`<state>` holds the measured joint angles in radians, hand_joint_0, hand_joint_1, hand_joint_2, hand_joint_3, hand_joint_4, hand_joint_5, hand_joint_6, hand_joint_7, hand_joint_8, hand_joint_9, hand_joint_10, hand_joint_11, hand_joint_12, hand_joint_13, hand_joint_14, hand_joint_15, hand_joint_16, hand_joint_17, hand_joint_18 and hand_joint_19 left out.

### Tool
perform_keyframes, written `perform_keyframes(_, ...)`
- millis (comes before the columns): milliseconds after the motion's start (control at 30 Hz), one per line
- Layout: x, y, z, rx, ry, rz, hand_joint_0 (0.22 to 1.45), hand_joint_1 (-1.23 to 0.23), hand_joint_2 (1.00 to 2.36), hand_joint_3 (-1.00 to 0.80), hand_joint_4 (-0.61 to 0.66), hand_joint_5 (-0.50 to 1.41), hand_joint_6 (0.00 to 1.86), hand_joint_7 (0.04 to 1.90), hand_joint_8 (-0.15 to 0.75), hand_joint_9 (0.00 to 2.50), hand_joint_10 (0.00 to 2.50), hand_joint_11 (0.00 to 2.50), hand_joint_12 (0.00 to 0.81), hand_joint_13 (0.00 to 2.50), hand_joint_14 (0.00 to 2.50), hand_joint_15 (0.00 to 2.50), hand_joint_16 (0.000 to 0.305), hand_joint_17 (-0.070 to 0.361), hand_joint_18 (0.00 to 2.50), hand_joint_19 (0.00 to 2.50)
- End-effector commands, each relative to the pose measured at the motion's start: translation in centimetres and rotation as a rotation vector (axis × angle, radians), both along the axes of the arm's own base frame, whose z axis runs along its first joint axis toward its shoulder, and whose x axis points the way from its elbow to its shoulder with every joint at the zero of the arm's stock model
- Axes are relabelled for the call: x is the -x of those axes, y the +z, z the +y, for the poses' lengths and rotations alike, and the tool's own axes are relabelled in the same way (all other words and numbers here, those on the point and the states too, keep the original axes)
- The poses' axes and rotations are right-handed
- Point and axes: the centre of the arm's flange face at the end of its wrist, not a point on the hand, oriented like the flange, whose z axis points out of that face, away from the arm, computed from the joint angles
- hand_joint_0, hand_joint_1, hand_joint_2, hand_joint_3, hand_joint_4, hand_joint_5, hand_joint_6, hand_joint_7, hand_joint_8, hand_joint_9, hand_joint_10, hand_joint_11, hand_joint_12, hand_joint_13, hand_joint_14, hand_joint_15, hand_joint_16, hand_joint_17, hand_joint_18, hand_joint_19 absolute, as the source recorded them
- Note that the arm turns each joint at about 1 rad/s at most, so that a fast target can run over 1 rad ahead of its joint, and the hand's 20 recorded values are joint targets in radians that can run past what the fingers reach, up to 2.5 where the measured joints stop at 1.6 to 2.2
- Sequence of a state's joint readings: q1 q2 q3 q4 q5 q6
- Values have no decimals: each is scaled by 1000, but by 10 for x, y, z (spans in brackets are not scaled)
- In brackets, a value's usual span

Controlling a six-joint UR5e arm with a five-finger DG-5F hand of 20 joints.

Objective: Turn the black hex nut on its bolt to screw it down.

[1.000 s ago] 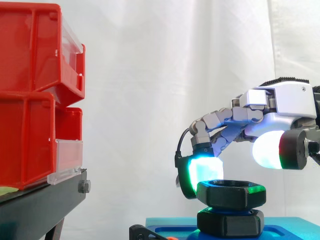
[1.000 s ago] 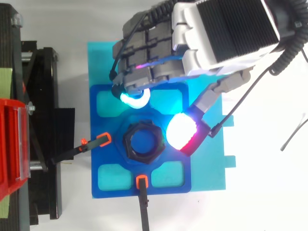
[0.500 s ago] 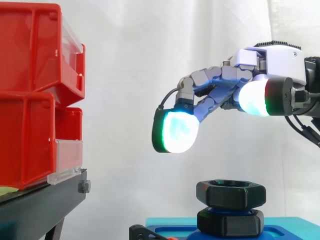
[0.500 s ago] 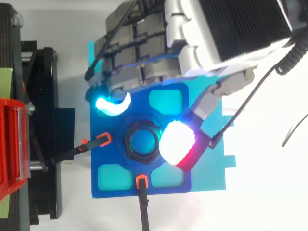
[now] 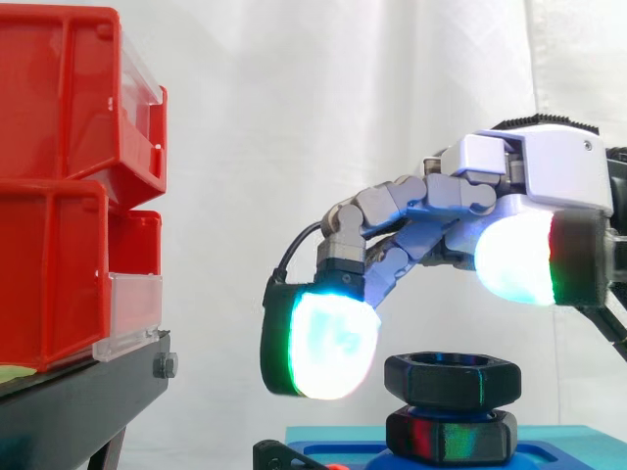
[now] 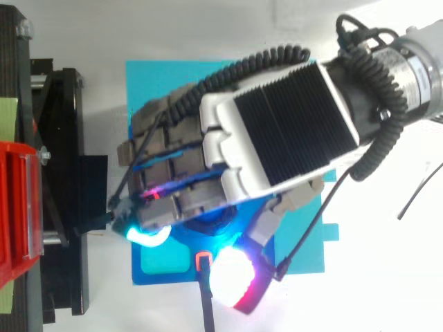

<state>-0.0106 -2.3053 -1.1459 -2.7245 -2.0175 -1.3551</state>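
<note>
The black hex nut [image 5: 452, 378] sits on its bolt above a second black nut [image 5: 451, 436], on the blue fixture [image 5: 549, 443]. My hand [image 5: 549, 171] hangs over it from the right. One glowing fingertip pad [image 5: 323, 343] hangs just left of the nut, with a gap between them. The thumb pad [image 5: 519, 259] is above the nut's right side, clear of it. The fingers are loosely bent and hold nothing. From above, my hand [image 6: 284, 131] covers the nut, and the thumb pad [image 6: 235, 280] glows near the fixture's front edge.
Red bins [image 5: 59, 186] are stacked on a black stand [image 5: 78, 401] at the left. The blue fixture plate [image 6: 304, 242] carries black clamps with orange tips [image 6: 203, 261]. A white curtain hangs behind.
The hand lifted, turned, and came back down. Its fingers now reach further left past the nut, and its thumb has swung to the fixture's front.
</note>
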Motion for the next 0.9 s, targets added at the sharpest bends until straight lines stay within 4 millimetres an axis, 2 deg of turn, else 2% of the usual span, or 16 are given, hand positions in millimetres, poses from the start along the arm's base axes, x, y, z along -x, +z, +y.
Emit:
perform_keyframes(0, 0, -3, 10, -1, 12, 14, 468, -198, 1000, -500, 6, -5, 505, 1065, 219, 816, 5, 108, 336, 686, 7, 154, 49, 111, 559, 417)
perform_keyframes(333, 0, -5, 25, -6, 32, 40, 472, -202, 1000, -500, -26, 18, 505, 1247, 219, 821, 6, 117, 337, 690, 7, 160, 49, 110, 561, 418)
perform_keyframes(533, 0, -5, 26, -6, 35, 40, 473, -206, 1000, -500, -31, 24, 505, 1293, 225, 836, 5, 115, 337, 692, 7, 158, 48, 109, 566, 418)
perform_keyframes(867, 2, -4, 13, -4, 38, 26, 473, -217, 1000, -500, 1, 24, 504, 1313, 229, 830, 6, 132, 341, 695, 7, 162, 49, 109, 576, 426)
